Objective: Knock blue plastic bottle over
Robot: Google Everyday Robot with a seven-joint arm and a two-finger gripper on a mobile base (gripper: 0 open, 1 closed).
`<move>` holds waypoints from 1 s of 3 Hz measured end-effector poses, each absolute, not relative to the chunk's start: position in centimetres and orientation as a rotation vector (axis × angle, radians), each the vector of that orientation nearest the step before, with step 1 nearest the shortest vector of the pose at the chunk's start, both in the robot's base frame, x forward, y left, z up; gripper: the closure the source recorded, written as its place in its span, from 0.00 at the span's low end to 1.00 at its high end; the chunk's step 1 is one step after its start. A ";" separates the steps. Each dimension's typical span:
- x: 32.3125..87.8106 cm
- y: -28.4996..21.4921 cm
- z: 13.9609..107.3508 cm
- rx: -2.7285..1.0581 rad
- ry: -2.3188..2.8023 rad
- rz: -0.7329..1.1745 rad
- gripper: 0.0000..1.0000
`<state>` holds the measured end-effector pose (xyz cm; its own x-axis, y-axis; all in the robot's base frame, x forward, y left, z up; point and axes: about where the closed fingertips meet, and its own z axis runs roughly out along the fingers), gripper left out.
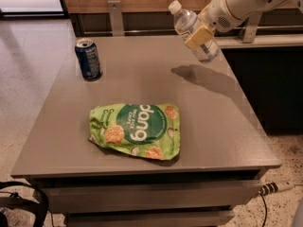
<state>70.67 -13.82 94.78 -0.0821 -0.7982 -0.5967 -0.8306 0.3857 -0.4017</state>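
The blue plastic bottle (184,21), clear with a white cap, hangs in the air over the far right part of the grey table (222,126). It tilts with its cap toward the upper left, and its shadow falls on the tabletop below. My gripper (199,36) comes in from the upper right on a white arm and is shut on the bottle's middle, with a tan finger pad (198,34) across the label.
A short dark blue soda can (88,59) stands upright at the table's far left. A green chip bag (136,130) lies flat in the middle front. A wooden wall and a rail run behind the table. A cable (274,188) lies on the floor at the right.
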 end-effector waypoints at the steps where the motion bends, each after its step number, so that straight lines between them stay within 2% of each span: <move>1: 69.4 -14.5 93.1 -1.490 1.952 0.008 1.00; 3: 67.8 -14.2 87.4 -1.712 2.121 0.052 1.00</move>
